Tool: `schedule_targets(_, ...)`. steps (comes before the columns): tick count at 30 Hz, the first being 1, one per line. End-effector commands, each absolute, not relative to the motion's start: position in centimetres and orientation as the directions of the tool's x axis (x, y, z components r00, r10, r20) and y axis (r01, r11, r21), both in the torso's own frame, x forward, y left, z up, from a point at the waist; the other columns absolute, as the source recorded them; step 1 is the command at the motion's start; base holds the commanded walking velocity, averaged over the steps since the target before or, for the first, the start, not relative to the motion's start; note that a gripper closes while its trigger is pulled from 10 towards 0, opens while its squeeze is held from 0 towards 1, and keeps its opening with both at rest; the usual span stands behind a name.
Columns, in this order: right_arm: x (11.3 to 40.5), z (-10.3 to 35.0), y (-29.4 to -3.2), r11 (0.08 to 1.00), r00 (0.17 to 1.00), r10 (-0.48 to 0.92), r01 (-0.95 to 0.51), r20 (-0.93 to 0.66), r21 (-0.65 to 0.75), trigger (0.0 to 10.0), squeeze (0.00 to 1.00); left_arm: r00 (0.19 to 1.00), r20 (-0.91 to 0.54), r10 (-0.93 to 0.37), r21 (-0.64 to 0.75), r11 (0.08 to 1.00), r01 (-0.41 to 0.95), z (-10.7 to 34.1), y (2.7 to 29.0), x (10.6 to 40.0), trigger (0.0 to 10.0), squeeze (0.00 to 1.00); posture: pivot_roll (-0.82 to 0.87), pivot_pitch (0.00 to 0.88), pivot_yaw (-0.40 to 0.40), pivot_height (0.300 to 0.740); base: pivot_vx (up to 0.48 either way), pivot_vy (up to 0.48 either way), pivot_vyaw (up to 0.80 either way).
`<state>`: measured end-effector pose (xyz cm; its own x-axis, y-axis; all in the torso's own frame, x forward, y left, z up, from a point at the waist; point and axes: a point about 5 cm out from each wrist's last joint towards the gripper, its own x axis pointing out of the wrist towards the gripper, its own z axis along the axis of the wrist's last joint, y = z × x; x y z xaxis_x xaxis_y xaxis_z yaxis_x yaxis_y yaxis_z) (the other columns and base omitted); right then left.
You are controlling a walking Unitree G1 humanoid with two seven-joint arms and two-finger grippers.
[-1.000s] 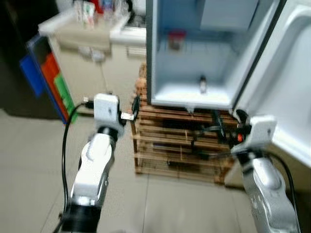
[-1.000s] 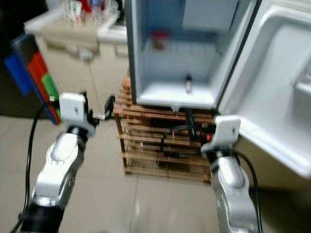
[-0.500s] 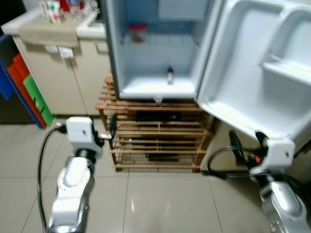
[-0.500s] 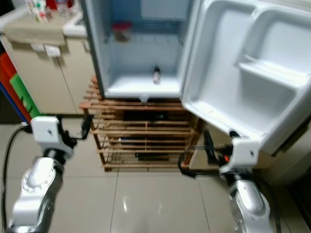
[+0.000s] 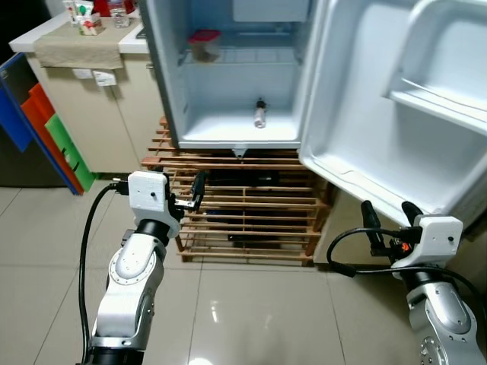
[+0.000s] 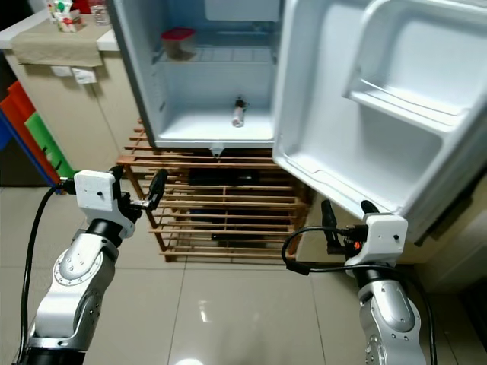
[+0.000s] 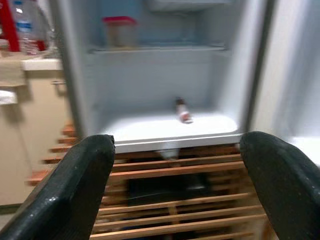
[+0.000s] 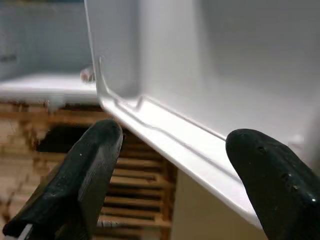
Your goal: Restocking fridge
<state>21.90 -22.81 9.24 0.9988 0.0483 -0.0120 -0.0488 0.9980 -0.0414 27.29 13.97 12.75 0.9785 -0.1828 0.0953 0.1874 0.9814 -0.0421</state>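
Observation:
A small white fridge (image 5: pixel 163 84) stands open on a wooden slatted rack (image 5: pixel 243 209). On its floor lies a small bottle (image 5: pixel 259 115), and a red-lidded container (image 5: pixel 204 43) sits on the wire shelf above. The fridge door (image 5: pixel 396 99) swings out to the right with bare door shelves. My left gripper (image 6: pixel 138 186) hangs open and holds nothing, in front of the rack's left end and pointing at the fridge (image 7: pixel 165 130). My right gripper (image 6: pixel 348 217) is open and holds nothing, just below the door's lower edge (image 8: pixel 160 135).
A beige counter (image 5: pixel 80 46) with a cloth and several bottles stands left of the fridge. Blue, orange and green panels (image 5: pixel 49 129) lean against it. Black cables loop from both wrists. Glossy tiled floor (image 5: pixel 251 312) lies in front of the rack.
The camera has swung, so the fridge sits further left and the picture is sharper. Both grippers stay open with nothing in them; the right one now hangs under the door.

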Motion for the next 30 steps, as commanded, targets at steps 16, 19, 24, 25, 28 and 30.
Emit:
schedule_targets(16, 15.8, -2.6, -31.3, 0.946, 0.692, -0.251, 0.025, -0.677, -0.324, 10.0, 0.00, 0.870, -0.470, 0.149, 0.148, 0.985, -0.089, 2.4, 19.6, 29.5, 10.0, 0.00, -0.18, 0.000, 0.023, 0.740, 0.000, 0.000, 0.00)
schedule_targets(19, 16.2, -2.1, -32.6, 0.922, 0.681, -0.335, 0.097, -0.651, -0.374, 10.0, 0.00, 0.855, -0.499, 0.141, 0.181, 0.982, -0.056, 1.9, 19.4, 29.5, 10.0, 0.00, -0.19, 0.000, 0.030, 0.740, 0.000, 0.000, 0.00)
schedule_targets(24, 19.1, 3.5, -37.6, 0.728, 0.678, -0.633, 0.355, -0.375, -0.586, 10.0, 0.00, 0.621, -0.783, 0.015, 0.032, 0.999, 0.017, -2.8, 18.8, 26.4, 10.0, 0.00, -0.20, 0.000, 0.030, 0.740, 0.000, 0.000, 0.00)
schedule_targets(25, 19.6, 4.9, -38.1, 0.691, 0.692, -0.656, 0.390, -0.300, -0.609, 10.0, 0.00, 0.590, -0.807, 0.022, 0.043, 0.999, 0.022, -3.4, 19.2, 25.6, 10.0, 0.00, -0.20, 0.000, 0.027, 0.740, 0.000, 0.000, 0.00)
schedule_targets(28, 20.7, 7.5, -38.6, 0.630, 0.719, -0.677, 0.456, -0.157, -0.628, 10.0, 0.00, 0.554, -0.830, 0.069, 0.106, 0.994, 0.036, -4.3, 20.3, 24.6, 10.0, 0.00, -0.20, 0.000, 0.028, 0.740, 0.000, 0.000, 0.00)
schedule_targets(30, 22.6, 11.3, -37.7, 0.589, 0.756, -0.654, 0.539, 0.037, -0.602, 10.0, 0.00, 0.483, -0.869, 0.109, 0.144, 0.989, 0.037, -5.7, 21.4, 22.5, 10.0, 0.00, -0.21, 0.000, 0.032, 0.740, 0.000, 0.000, 0.00)
